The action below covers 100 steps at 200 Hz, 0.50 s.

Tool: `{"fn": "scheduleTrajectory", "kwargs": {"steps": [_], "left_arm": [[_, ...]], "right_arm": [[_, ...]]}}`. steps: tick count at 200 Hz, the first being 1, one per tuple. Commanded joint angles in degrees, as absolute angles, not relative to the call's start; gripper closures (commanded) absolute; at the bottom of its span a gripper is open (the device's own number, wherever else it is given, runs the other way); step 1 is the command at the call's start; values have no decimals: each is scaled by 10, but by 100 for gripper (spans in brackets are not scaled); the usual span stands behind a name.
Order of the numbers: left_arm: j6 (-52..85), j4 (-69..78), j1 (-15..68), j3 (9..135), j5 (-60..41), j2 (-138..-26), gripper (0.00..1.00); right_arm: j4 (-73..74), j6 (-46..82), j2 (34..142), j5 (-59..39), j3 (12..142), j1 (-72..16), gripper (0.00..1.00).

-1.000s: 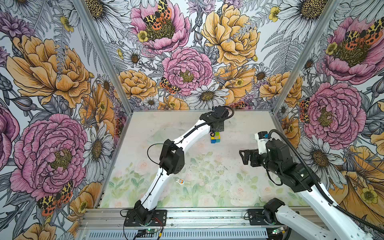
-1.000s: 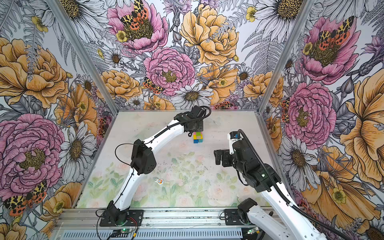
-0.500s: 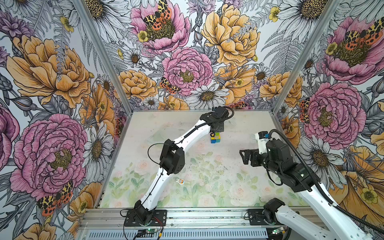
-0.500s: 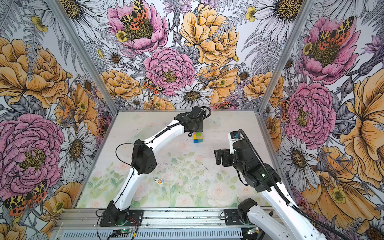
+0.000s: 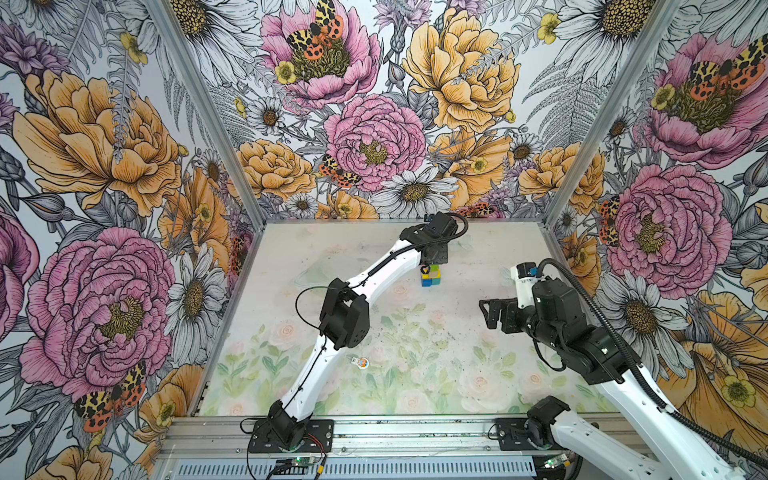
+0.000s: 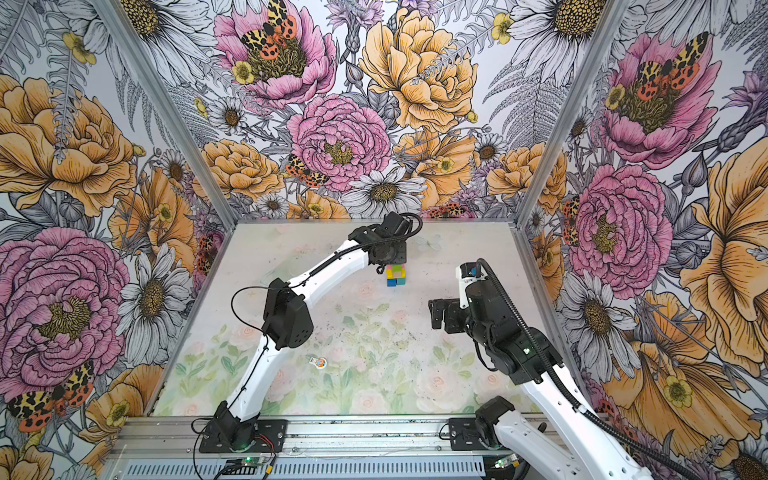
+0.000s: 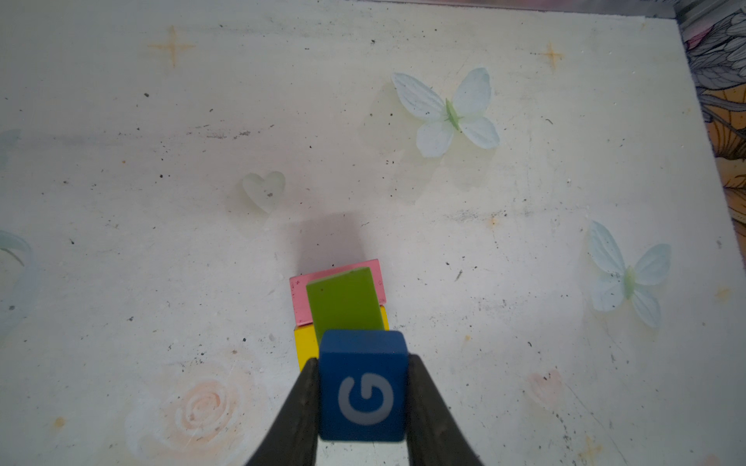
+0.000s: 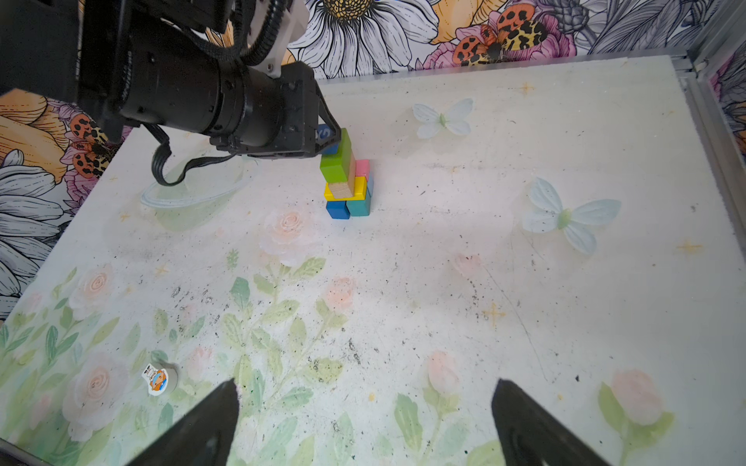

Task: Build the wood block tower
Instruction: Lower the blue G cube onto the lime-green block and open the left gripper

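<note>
While the tower (image 8: 348, 177) stands far on the table (image 5: 478, 257), near the middle, the left gripper (image 7: 361, 387) holds a dark blue cube (image 7: 362, 383) just above its green brick (image 7: 343, 300). At the right, well apart, the right gripper (image 8: 363, 419) has its jaws wide, holding nothing.

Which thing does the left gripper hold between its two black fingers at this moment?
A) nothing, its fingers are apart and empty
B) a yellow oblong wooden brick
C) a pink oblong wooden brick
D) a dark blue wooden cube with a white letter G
D: in the left wrist view the left gripper is clamped on the dark blue wooden cube with a white letter G, just above the green oblong wooden brick that tops the tower.
</note>
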<state>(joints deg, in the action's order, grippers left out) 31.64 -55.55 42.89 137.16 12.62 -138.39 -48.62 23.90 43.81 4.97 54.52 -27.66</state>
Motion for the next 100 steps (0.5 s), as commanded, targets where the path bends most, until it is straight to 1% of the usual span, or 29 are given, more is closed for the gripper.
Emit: {"fn": "scheduleTrajectory", "kwargs": {"steps": [1,100], "left_arm": [[323,-556,428,1386,138,-1386,69],[321,-555,425,1392,137,-1388,67]], "right_arm": [[-478,229,430,61,542,-274,0],[-478,229,429,58,540,-274,0]]}}
